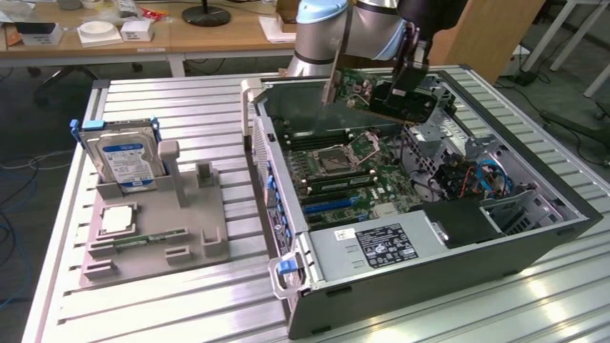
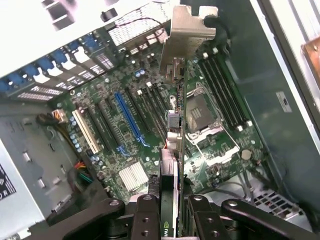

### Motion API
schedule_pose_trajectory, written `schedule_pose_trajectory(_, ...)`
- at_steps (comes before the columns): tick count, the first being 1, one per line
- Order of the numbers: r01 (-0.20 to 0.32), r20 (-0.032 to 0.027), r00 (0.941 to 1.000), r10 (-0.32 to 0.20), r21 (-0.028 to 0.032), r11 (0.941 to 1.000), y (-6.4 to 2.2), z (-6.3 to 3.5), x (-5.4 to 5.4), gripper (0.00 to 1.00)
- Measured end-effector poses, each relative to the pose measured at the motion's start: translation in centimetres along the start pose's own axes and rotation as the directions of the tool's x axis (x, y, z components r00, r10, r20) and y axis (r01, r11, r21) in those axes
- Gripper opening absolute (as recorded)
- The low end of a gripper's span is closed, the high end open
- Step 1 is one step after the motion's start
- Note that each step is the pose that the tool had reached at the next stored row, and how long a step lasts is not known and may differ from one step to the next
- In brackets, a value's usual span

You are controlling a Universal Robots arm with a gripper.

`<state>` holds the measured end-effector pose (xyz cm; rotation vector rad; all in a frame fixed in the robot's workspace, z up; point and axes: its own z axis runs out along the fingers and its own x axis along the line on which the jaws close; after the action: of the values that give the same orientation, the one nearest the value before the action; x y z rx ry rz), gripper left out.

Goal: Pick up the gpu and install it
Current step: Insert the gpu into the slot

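The gpu [image 1: 381,96], a green card with a dark cooler and a silver bracket, hangs in the air above the open computer case [image 1: 533,236]. My gripper [image 1: 405,78] is shut on its upper edge. In the wrist view the gpu [image 2: 172,125] runs edge-on away from my gripper [image 2: 170,205], its silver bracket [image 2: 187,30] at the far end. It hovers over the motherboard [image 2: 135,130], above the black and blue expansion slots [image 2: 127,117] and beside the CPU socket [image 2: 200,112]. The card touches no slot.
A grey fixture tray [image 1: 162,229] on the exterior view's left holds a silver hard drive [image 1: 124,157] with a blue-white label and a narrow memory stick [image 1: 148,239]. The power supply [image 1: 372,246] fills the case's near corner. Cables [image 1: 486,179] lie by the drive cage.
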<state>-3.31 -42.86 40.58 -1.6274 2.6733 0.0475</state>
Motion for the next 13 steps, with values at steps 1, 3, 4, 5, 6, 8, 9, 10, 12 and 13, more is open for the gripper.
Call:
schedule_pose_trajectory(1, 0.015, -0.0003, 0.9999, -0.015, -0.0004, 0.9999, 0.00, 0.00, 0.00, 0.27)
schedule_pose_trajectory(3, 0.043, -0.0008, 0.9991, -0.043, -0.0012, 0.9991, 0.00, 0.00, 0.00, 0.27)
schedule_pose_trajectory(4, 0.056, -0.0010, 0.9984, -0.056, -0.0015, 0.9984, 0.00, 0.00, 0.00, 0.27)
schedule_pose_trajectory(5, 0.069, -0.0013, 0.9976, -0.069, -0.0018, 0.9976, 0.00, 0.00, 0.00, 0.27)
schedule_pose_trajectory(6, 0.081, -0.0015, 0.9967, -0.081, -0.0022, 0.9967, 0.01, 0.00, 0.00, 0.27)
schedule_pose_trajectory(8, 0.107, -0.0020, 0.9942, -0.107, -0.0029, 0.9942, 0.01, 0.00, 0.01, 0.27)
schedule_pose_trajectory(9, 0.120, -0.0022, 0.9928, -0.120, -0.0033, 0.9928, 0.02, 0.00, 0.01, 0.27)
schedule_pose_trajectory(10, 0.133, -0.0024, 0.9911, -0.133, -0.0036, 0.9911, 0.01, 0.00, 0.01, 0.27)
schedule_pose_trajectory(12, 0.159, -0.0028, 0.9873, -0.159, -0.0043, 0.9873, 0.02, 0.00, 0.01, 0.27)
schedule_pose_trajectory(13, 0.172, -0.0030, 0.9851, -0.172, -0.0048, 0.9851, 0.02, 0.00, 0.01, 0.27)
